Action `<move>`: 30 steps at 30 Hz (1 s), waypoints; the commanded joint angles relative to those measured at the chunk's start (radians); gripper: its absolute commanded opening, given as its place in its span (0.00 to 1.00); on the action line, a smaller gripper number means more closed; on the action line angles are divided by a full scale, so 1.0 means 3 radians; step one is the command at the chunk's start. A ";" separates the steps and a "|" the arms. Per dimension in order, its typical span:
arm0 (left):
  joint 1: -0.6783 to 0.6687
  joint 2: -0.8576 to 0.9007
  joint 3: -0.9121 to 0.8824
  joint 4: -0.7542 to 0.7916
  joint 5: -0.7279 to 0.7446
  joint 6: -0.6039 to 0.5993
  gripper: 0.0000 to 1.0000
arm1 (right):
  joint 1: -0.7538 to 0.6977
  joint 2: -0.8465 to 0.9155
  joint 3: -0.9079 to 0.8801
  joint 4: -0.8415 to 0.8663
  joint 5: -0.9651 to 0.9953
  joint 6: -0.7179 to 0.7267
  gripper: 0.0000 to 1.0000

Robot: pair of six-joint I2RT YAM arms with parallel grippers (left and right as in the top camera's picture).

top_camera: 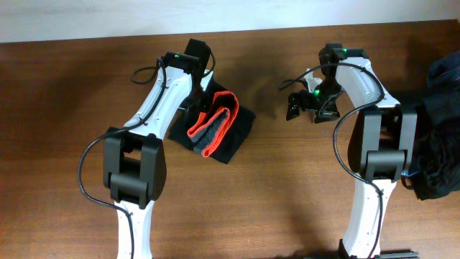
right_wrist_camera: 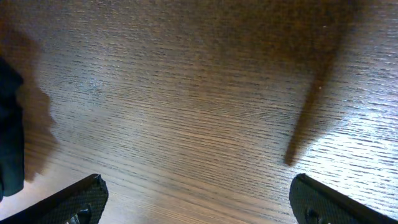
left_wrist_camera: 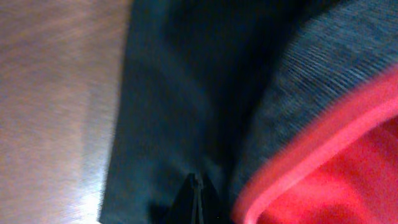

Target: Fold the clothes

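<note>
Two white-and-black arms, one pair of pants [top_camera: 233, 137] and one heap of dark and blue denim garments [top_camera: 442, 137] are on a single brown table [top_camera: 273, 201] with fine straight wood grain and a dull sheen; a pale strip [top_camera: 86, 18] borders its far edge. The pants lie left of the table's centre as a small folded bundle of soft black cloth, with the ribbed grey waistband [top_camera: 207, 131] and its bright red edge curled on top. The left gripper [left_wrist_camera: 196, 198] is at the bundle's far-left side, its tips pinched together on the black cloth. To the right of the pants, well apart, the right gripper [right_wrist_camera: 202, 205] hovers over bare wood with its textured black fingers [right_wrist_camera: 68, 202] spread wide. The denim heap lies farther right, at the table's edge.
</note>
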 commanded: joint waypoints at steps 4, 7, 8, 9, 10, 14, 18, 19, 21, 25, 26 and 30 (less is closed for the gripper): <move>-0.0128 -0.0001 -0.0003 -0.0234 0.0523 0.0038 0.01 | 0.0009 -0.0118 -0.0020 0.0011 -0.0053 -0.0013 0.99; -0.0209 -0.0001 -0.0003 -0.0338 0.0867 0.0262 0.01 | 0.0009 -0.0118 -0.0020 0.0023 -0.0053 -0.0013 0.99; -0.0249 -0.0001 -0.0003 -0.0383 0.0947 0.0337 0.01 | 0.0009 -0.0118 -0.0020 0.0024 -0.0053 -0.0011 0.99; -0.0280 -0.0001 -0.0003 -0.0415 0.0960 0.0350 0.01 | 0.0009 -0.0118 -0.0020 0.0024 -0.0053 -0.0011 0.99; -0.0313 -0.0001 -0.0003 -0.0445 0.0958 0.0350 0.01 | 0.0009 -0.0118 -0.0020 0.0025 -0.0053 -0.0011 0.99; -0.0458 -0.0001 -0.0001 -0.0526 0.0959 0.0444 0.01 | 0.0009 -0.0118 -0.0020 0.0036 -0.0053 -0.0011 0.99; -0.0520 -0.0001 0.0037 -0.0566 0.0904 0.0514 0.00 | 0.0009 -0.0118 -0.0020 0.0050 -0.0053 -0.0010 0.99; -0.0524 -0.0005 0.0066 -0.0585 0.0880 0.0512 0.00 | 0.0009 -0.0118 -0.0020 0.0050 -0.0055 -0.0011 0.99; -0.0516 -0.0028 0.0161 -0.0621 0.0853 0.0507 0.00 | 0.0009 -0.0118 -0.0020 0.0050 -0.0055 -0.0011 0.99; -0.0514 -0.0161 0.0413 -0.0576 0.0807 0.0497 0.00 | 0.0009 -0.0118 -0.0022 0.0050 -0.0055 -0.0010 0.99; -0.0514 -0.0214 0.0476 -0.0544 0.0713 0.0468 0.00 | 0.0009 -0.0118 -0.0022 0.0050 -0.0053 -0.0011 0.99; -0.0514 -0.0295 0.0532 -0.0459 0.0085 0.0207 0.00 | 0.0009 -0.0118 -0.0025 0.0051 -0.0055 -0.0011 0.99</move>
